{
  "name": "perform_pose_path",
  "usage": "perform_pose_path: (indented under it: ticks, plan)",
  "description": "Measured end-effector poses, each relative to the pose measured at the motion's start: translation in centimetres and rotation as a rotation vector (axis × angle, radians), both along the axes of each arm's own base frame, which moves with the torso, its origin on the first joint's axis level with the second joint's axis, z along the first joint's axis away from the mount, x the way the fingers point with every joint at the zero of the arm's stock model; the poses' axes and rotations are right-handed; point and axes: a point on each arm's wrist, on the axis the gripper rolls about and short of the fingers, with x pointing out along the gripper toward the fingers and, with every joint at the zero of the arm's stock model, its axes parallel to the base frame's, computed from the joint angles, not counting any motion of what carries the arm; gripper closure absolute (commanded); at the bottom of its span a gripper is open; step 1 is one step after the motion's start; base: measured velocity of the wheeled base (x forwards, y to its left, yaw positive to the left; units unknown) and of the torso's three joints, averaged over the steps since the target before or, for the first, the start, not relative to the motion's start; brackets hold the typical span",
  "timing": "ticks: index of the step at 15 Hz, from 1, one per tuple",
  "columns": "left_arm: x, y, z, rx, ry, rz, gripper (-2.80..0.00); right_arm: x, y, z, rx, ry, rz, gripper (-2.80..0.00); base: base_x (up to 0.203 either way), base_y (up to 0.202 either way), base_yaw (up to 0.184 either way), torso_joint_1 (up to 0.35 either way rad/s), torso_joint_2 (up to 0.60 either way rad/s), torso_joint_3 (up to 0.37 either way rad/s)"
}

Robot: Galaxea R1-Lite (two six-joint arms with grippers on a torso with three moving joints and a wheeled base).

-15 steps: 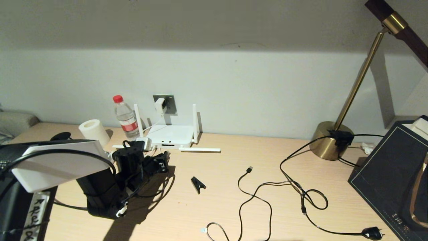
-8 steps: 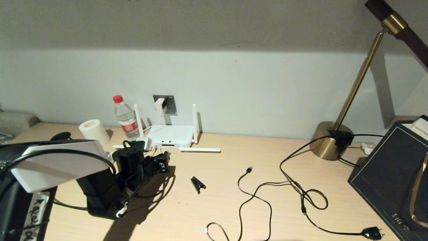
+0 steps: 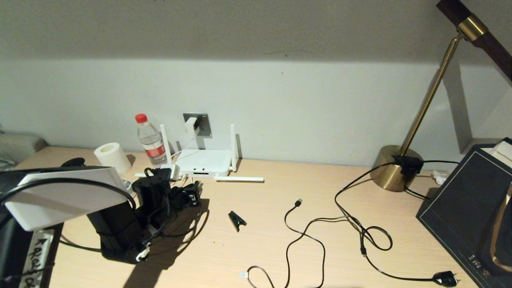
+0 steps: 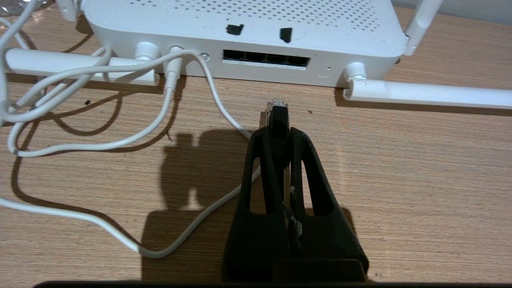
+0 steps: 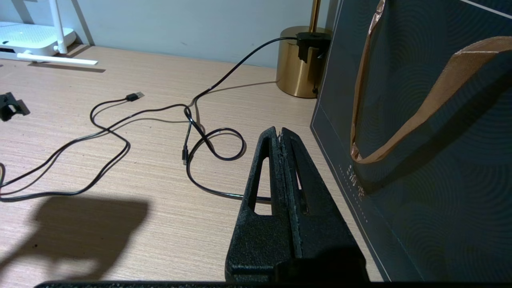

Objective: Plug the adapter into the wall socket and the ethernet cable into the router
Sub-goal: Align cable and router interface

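Left jaws pinching the ethernet cable [image 4: 277,116], clear tip short of the router [image 4: 240,36] port slot; right jaws pressed together.

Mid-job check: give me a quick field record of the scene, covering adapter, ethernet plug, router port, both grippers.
adapter: seated in the wall socket, white cord running down to the router
ethernet cable: clear tip pinched in the left gripper, short of the port slot, not inserted
port slot: faces the plug, unoccupied
right gripper: shut, holding nothing, parked beside the dark paper bag
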Motion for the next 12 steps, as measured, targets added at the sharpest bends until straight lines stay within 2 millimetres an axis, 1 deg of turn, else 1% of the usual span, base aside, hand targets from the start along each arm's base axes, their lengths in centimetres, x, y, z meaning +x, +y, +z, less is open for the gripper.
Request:
perform_pose_path:
  ticks: [8, 12]
  plan:
    - [-0.1, 1.1, 0.5, -0.005, -0.005, 0.006, 0.0, 0.0, 0.0, 0.0, 0.0, 0.0, 0.0, 0.0, 0.0, 0.0, 0.0, 0.0, 0.0, 0.0]
    - [0.0, 1.2, 0.5, -0.004, -0.006, 0.009, 0.0, 0.0, 0.0, 0.0, 0.0, 0.0, 0.0, 0.0, 0.0, 0.0, 0.0, 0.0, 0.0, 0.0]
